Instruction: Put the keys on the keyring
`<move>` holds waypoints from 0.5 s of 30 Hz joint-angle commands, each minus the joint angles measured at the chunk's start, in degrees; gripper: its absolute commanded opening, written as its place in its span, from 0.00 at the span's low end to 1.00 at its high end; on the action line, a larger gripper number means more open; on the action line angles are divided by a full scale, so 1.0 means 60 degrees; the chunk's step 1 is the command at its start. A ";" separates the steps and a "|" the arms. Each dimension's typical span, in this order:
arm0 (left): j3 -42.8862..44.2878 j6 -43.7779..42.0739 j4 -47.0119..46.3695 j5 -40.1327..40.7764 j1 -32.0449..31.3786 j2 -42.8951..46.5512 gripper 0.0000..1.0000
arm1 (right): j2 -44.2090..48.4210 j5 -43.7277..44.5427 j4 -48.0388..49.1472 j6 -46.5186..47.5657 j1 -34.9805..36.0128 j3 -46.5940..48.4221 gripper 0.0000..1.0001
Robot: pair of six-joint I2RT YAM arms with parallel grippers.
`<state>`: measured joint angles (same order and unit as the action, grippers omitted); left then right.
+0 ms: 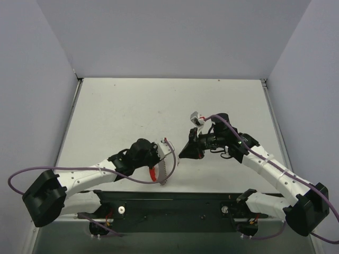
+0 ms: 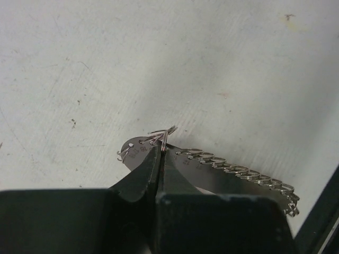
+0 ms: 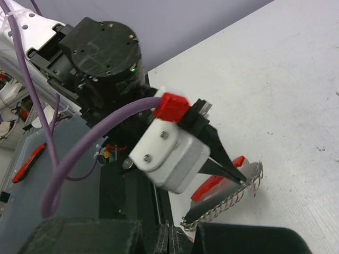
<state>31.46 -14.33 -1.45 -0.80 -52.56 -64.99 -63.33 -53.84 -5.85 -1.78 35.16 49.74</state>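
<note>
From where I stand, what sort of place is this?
Probably a robotics lab test cell: a bare white table boxed in by plain grey walls, two cabled robot arms bolted at its near edge, the left pincer gripping a toothed keyring.

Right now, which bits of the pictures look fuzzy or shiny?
Left wrist view: the left hand is dark and fuzzy up close, while the keyring glints. Right wrist view: the right hand at the bottom edge is blurry. Top view: soft, even light, faint shadows on the table.
</note>
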 commanded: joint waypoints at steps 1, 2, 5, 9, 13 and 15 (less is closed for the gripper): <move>0.0644 0.0176 -0.1090 -0.0789 0.0701 -0.0797 0.00 | 0.0213 0.0024 0.0096 0.0224 -0.0161 -0.0232 0.00; 0.0674 0.0176 -0.1178 -0.0833 0.0848 -0.1031 0.00 | 0.0242 0.0053 0.0096 0.0209 -0.0190 -0.0276 0.00; 0.0762 0.0045 -0.1413 -0.1023 0.1054 -0.1442 0.00 | 0.0316 0.0111 0.0066 0.0209 -0.0234 -0.0408 0.00; 0.0762 -0.0015 -0.2113 -0.1916 0.1142 -0.1444 0.00 | 0.0359 0.0302 0.0022 0.0209 -0.0337 -0.0481 0.00; 0.0777 0.0395 -0.3066 -0.2108 0.1127 -0.0904 0.00 | 0.0448 0.0375 -0.0007 0.0224 -0.0542 -0.0555 0.00; 0.0791 0.0542 -0.3506 -0.2123 0.1127 -0.0668 0.00 | 0.0477 0.0375 0.0022 0.0209 -0.0601 -0.0569 0.00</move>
<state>33.06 -13.41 -11.60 -10.37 -46.00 -73.34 -62.41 -51.42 -6.74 -1.58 32.49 46.78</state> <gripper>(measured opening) 0.023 0.024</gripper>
